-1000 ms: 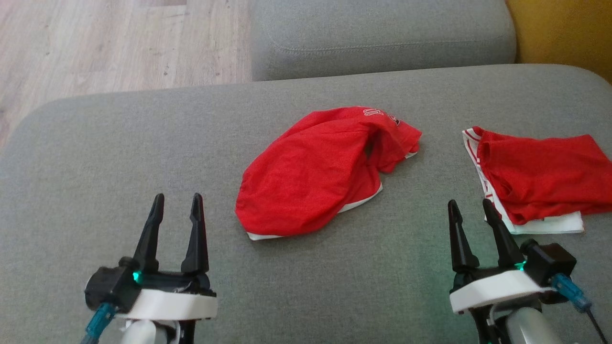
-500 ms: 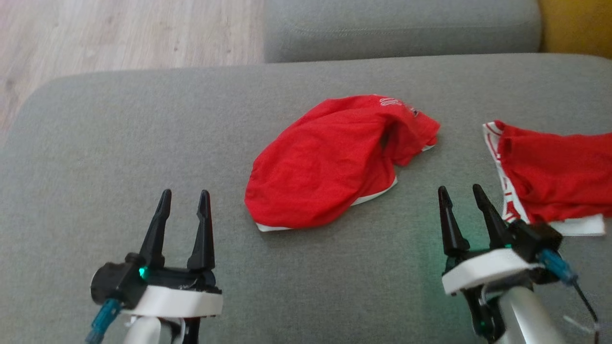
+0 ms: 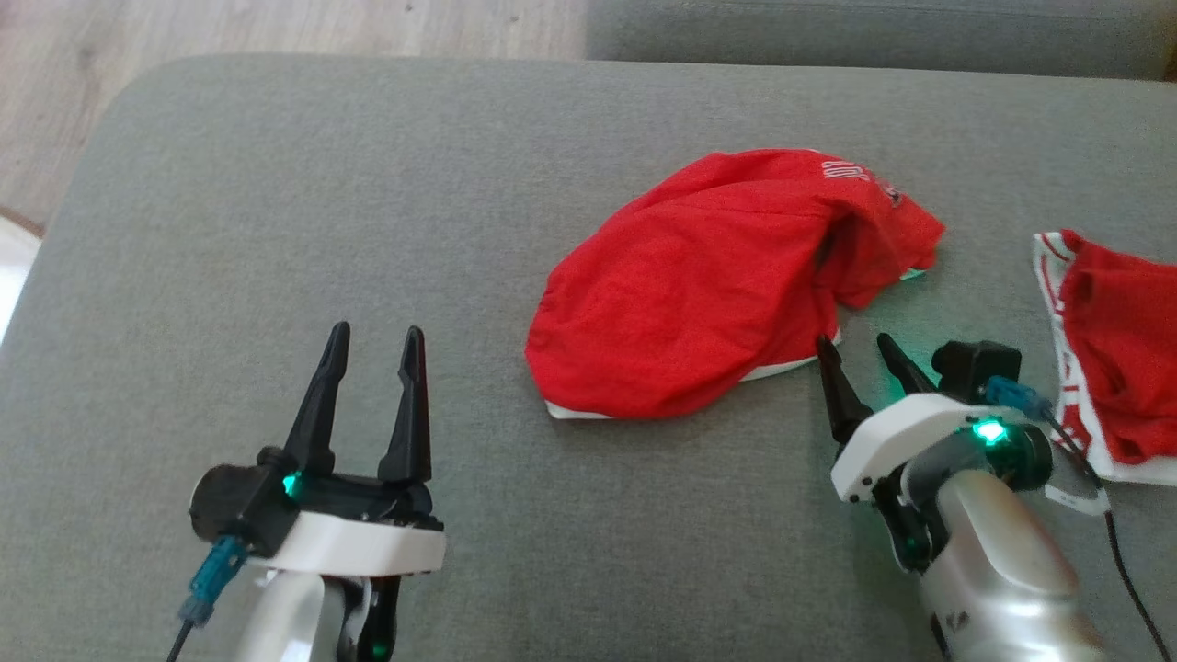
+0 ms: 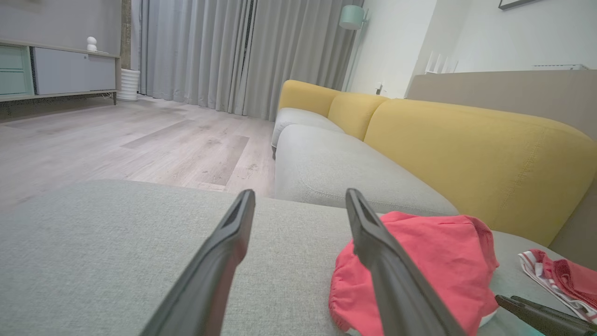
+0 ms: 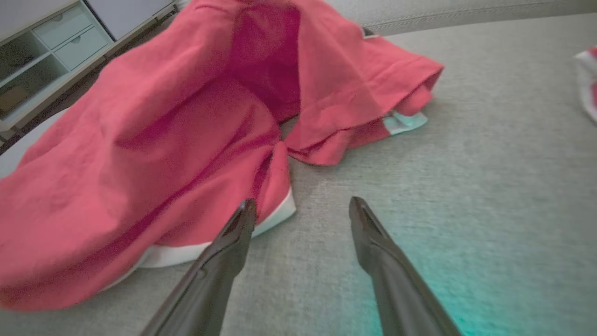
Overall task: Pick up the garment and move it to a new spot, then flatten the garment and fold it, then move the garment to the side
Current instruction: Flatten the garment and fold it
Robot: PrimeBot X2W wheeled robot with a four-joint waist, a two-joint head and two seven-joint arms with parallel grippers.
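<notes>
Our left gripper and right gripper are hovering over the grey sofa cushion, both spread wide and empty.
The crumpled red garment is lying just ahead-left of the right gripper, its white hem beside the fingertips; a second red-and-white garment is lying apart, off that gripper's right.

The garment is red, with a narrow white hem and white lettering near its upper edge. It lies crumpled in a loose heap, not flat, right of centre in the head view, on the grey cushion. Its wide rounded end points lower left. Its narrower end, upper right, folds over a dark hollow. In the right wrist view it lies at the upper left, with the hem along its lower edge. In the left wrist view it sits lower right.
</notes>
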